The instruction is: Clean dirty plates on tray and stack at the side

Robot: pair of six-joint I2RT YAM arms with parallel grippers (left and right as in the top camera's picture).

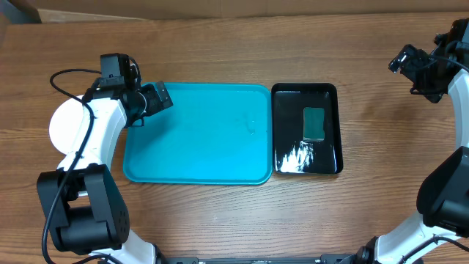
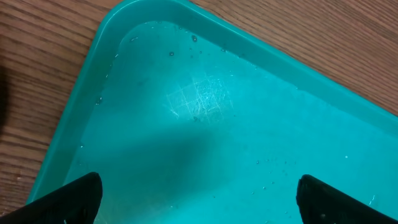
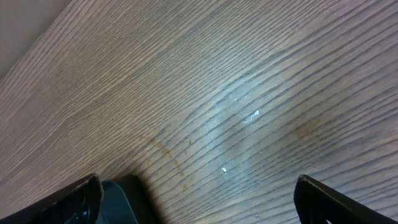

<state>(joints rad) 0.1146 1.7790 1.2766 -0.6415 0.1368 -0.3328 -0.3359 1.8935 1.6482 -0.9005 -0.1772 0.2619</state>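
Note:
The teal tray (image 1: 198, 158) lies at the table's middle with nothing on it; in the left wrist view its wet floor (image 2: 205, 124) shows droplets and fine scratches. A white round plate (image 1: 64, 126) rests on the table left of the tray, partly covered by my left arm. Whether other plates lie under it is hidden. My left gripper (image 1: 157, 97) hangs over the tray's far left corner, open and holding nothing (image 2: 199, 200). My right gripper (image 1: 409, 66) is far right over bare wood, open and empty (image 3: 199, 200).
A glossy black tray (image 1: 282, 158) with a green sponge (image 1: 314, 123) stands just right of the teal tray; its corner (image 3: 118, 202) shows in the right wrist view. Wet marks spot the wood there.

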